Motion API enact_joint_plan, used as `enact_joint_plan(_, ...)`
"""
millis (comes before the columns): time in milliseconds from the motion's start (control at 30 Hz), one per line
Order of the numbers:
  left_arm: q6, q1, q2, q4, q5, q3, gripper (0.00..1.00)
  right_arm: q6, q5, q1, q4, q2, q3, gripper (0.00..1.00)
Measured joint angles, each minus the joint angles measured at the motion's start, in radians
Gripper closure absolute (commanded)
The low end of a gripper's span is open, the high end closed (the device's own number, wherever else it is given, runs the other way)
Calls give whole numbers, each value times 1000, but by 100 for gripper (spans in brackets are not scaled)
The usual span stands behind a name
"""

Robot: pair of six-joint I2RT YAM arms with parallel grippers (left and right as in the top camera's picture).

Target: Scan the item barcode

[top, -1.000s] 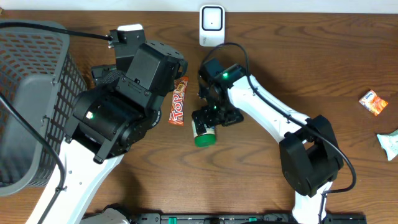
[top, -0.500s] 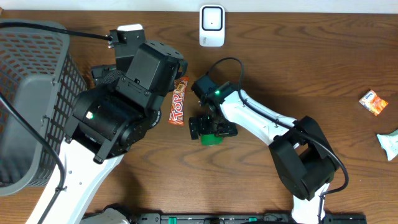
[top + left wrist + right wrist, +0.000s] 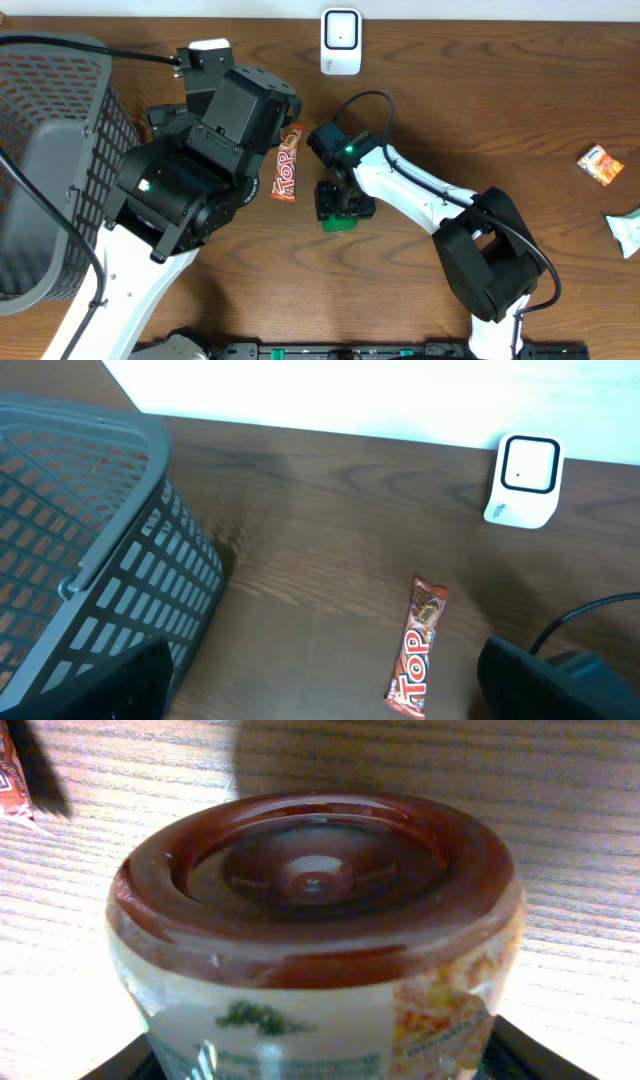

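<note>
Overhead, a grey basket (image 3: 40, 150) stands at the left edge of the table (image 3: 470, 90), with the left arm (image 3: 190, 180) just beside it. The left gripper (image 3: 325, 675) hangs with its fingers spread wide and nothing between them. To its right a red candy bar (image 3: 288, 162) lies flat. Just beside the bar, the right gripper (image 3: 340, 200) is down over a jar (image 3: 340, 223). The jar's green lid pokes out toward the near edge, and its brown base faces the right wrist camera. The jaws press against the jar's sides, holding it. A white scanner (image 3: 341, 40) stands at the far edge, apart from the jar. Far right lie an orange packet (image 3: 600, 165) and a white packet (image 3: 627, 233).
</note>
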Motion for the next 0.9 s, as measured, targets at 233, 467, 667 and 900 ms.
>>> enact_joint_plan(233, 0, 0, 0, 0, 0, 0, 2, -4, -8, -9, -35, 0, 1, 49)
enact_joint_plan(467, 0, 0, 0, 0, 0, 0, 2, -76, -109, -93, -168, 0, 8, 51)
enact_joint_plan(667, 0, 0, 0, 0, 0, 0, 2, -175, -280, -178, -280, 0, 25, 53)
enact_joint_plan(900, 0, 0, 0, 0, 0, 0, 2, -219, -404, -253, -422, 0, 27, 51)
